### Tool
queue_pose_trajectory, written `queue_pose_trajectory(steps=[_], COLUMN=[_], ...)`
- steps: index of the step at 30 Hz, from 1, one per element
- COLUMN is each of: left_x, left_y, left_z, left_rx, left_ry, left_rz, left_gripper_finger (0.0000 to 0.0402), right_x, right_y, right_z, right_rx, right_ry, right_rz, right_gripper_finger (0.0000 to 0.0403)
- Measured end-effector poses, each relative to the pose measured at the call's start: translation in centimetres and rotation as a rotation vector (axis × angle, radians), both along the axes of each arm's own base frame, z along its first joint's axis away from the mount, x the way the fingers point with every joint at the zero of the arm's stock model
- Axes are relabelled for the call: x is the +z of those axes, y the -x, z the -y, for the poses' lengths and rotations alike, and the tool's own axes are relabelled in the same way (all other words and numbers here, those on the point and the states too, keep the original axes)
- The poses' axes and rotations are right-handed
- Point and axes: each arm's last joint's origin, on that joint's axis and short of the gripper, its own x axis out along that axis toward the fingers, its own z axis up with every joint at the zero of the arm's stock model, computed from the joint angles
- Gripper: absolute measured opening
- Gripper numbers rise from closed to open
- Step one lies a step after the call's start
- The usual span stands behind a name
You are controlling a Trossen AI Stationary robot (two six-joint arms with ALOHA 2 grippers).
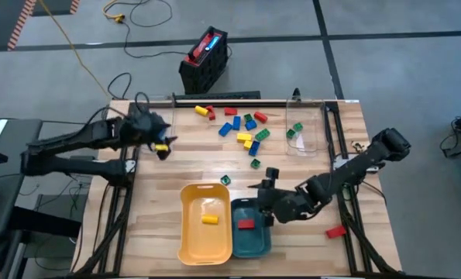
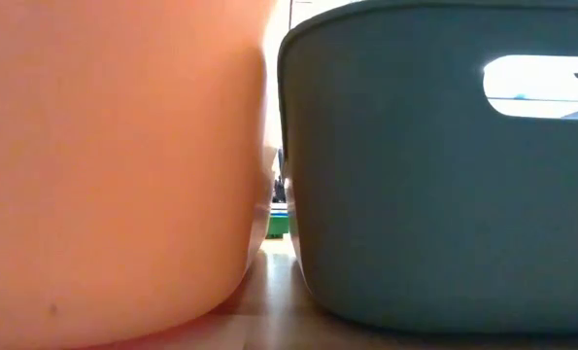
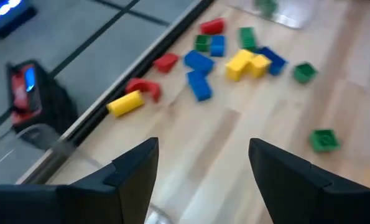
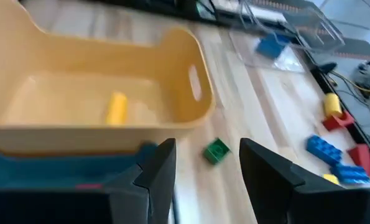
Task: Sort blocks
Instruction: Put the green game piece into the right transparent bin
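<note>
Loose blocks [image 1: 242,128] in red, yellow, blue and green lie scattered on the far middle of the wooden table, and they also fill the left wrist view as blocks [image 3: 234,59]. A yellow tray [image 1: 185,232] holds one yellow block [image 1: 208,219]. The teal tray [image 1: 255,244] beside it holds one red block [image 1: 245,225]. My left gripper [image 1: 162,143] hangs open over the table's far left, nothing between its fingers [image 3: 203,146]. A small yellow piece [image 1: 162,147] shows at its tip from above. My right gripper [image 1: 265,184] hovers open above the teal tray's far end, pointing at a green block [image 4: 216,151].
A clear container [image 1: 304,132] with green blocks stands at the far right. A lone red block [image 1: 335,231] lies near the right edge, and a green one [image 1: 225,180] just beyond the trays. A black crate [image 1: 204,58] sits on the floor beyond the table.
</note>
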Motion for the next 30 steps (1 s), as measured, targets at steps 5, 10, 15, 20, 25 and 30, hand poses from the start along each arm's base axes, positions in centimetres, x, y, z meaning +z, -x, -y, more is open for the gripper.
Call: queue_pose_trajectory(steps=[5,10,15,20,25,30], left_x=[-1.5,-3.5,-4.3,-5.8,-6.9,-7.0], left_y=[-1.9,-3.8,-3.8,-2.9,-1.8,-1.3], left_z=[2.2,3.3,3.7,3.6,3.5,3.5], left_rx=[-0.104,-0.208,-0.253,-0.245,-0.216,-0.201], left_ry=[-0.051,-0.127,-0.175,-0.191,-0.168,-0.149], left_rz=[-0.04,-0.053,-0.027,0.03,0.075,0.088], left_gripper_finger=[0.0244,0.0244,0.0244,0.0244,0.0244,0.0244], right_x=[-0.7,-0.9,-1.9,-4.9,-6.6,-8.3], right_y=[-0.9,-2.1,-2.7,-3.1,-3.6,-4.2], right_z=[3.6,9.1,13.9,16.9,18.2,18.6], right_rx=[-0.02,-0.051,-0.032,-0.022,-0.107,-0.275], right_ry=[-0.017,-0.024,-0.163,-0.303,-0.433,-0.465], right_rz=[-0.132,-0.215,-0.3,-0.458,-0.492,-0.505], right_gripper_finger=[0.0191,0.0191,0.0197,0.023,0.0269,0.0288])
